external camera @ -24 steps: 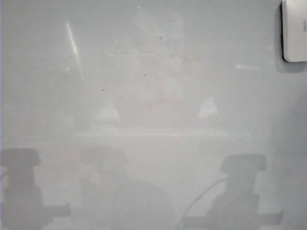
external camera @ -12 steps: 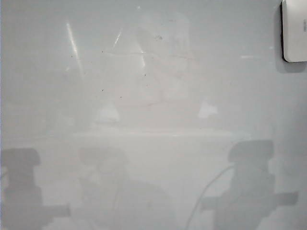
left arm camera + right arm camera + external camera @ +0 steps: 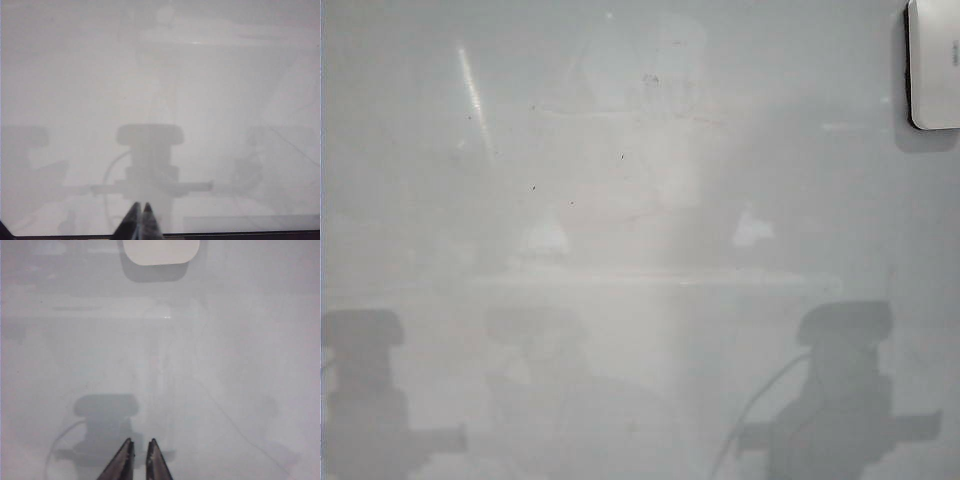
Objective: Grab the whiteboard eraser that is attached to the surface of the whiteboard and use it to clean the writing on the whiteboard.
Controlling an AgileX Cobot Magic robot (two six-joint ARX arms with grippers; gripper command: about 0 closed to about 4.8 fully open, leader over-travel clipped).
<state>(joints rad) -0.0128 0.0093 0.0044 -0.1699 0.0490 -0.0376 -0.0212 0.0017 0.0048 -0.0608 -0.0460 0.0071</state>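
The large glossy pale grey-white whiteboard [image 3: 640, 150] fills the exterior view, its surface carrying faint smudges, pale streaks of reflected light and a scatter of tiny dark specks in the upper middle. No legible red writing can be made out on it in any of the three views; only very faint traces, too weak to read, show in the upper centre of the exterior view. The small flat white rectangular whiteboard eraser with rounded corners and a dark rim [image 3: 934, 64] lies flat against the board at the upper right corner of the exterior view, partly cut off by the frame edge, with a soft shadow beside it. Neither arm appears directly in the exterior view; only grey shadows or reflections of the rig show along the lower left and lower right of the board. In the left wrist view the left gripper [image 3: 139, 220] shows as two dark pointed fingers [image 3: 132, 222] pressed together with no visible gap, holding nothing, above bare board. In the right wrist view the right gripper [image 3: 139, 460] shows two dark tapered fingers [image 3: 121, 462] standing nearly together with a narrow slit between them, empty, and pointing along the board toward the eraser [image 3: 161, 251], which sits well apart from them at the far end of that view. The eraser is untouched by either gripper. A thin cable-like line appears among the shadows near the right gripper's shadow in the exterior view.
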